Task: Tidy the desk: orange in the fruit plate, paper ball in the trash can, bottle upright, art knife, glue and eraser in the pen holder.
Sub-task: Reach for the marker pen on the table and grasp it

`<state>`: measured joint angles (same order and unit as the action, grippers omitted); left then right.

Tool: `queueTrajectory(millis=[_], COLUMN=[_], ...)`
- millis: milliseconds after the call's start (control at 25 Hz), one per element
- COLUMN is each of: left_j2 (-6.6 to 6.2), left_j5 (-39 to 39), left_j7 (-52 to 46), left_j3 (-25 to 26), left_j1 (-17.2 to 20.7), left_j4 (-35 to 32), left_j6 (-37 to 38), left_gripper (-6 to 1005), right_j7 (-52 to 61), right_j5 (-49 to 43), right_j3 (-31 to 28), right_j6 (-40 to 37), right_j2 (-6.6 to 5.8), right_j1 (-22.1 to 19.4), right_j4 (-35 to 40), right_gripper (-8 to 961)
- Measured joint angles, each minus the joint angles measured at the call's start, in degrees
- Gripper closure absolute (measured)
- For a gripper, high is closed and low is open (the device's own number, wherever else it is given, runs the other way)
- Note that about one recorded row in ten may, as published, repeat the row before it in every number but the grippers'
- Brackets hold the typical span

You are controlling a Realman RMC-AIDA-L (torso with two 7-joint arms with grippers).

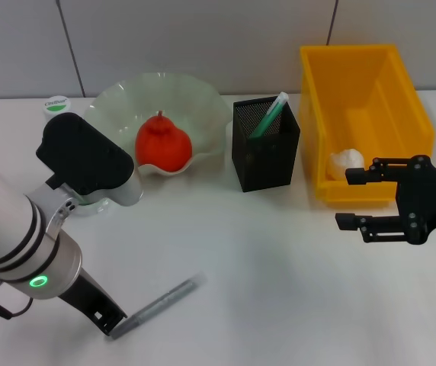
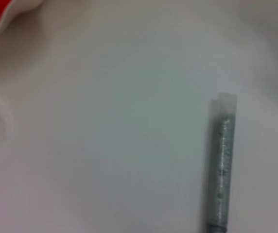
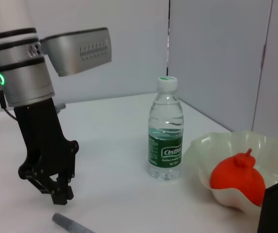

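Nearest the robot, a grey glitter-filled stick (image 1: 157, 306), judged to be the glue, is seen lying flat on the white desk (image 1: 264, 259), its long axis slanting up and away rightward from the left gripper (image 1: 110, 319). That gripper is lowered over the stick's near end; its fingers are nearly closed. Farther off, the right gripper (image 1: 357, 198) is held spread and empty beside the trash can (image 1: 401, 99).
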<state>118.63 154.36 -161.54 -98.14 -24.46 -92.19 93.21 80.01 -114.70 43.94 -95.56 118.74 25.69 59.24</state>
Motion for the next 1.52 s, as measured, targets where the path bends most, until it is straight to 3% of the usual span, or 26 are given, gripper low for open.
queueTrajectory(millis=[440, 640, 1080, 1200, 1520], left_j2=[0.44, 0.47, 0.46, 0.46, 0.46], left_j5=[-1.1, -1.1, -0.5, -0.5, -0.8], left_j7=[0.4, -0.2, 1.4, 1.7, 2.3], left_j3=[-2.6, -3.5, -4.1, -4.2, -4.2], left_j1=[-2.2, -2.6, -5.1, -5.4, -5.6], left_j4=[0.9, 1.8, 9.8, 10.3, 10.6], left_j6=[-0.2, -0.9, -4.4, -4.5, -4.6], left_gripper=[804, 619, 413, 306, 435], right_j7=[0.1, 0.1, 0.1, 0.1, 0.1], right_j5=[0.0, 0.0, -0.1, -0.1, -0.1], right_j3=[0.0, 0.0, 0.0, 0.0, 0.0], right_j6=[0.2, 0.2, 0.2, 0.2, 0.3], right_j2=[0.00, 0.00, 0.09, 0.09, 0.07], right_j1=[0.0, 0.2, 0.7, 0.7, 0.8], right_j4=[0.0, 0.0, 0.0, 0.0, -0.4], right_gripper=[229, 229, 228, 228, 229])
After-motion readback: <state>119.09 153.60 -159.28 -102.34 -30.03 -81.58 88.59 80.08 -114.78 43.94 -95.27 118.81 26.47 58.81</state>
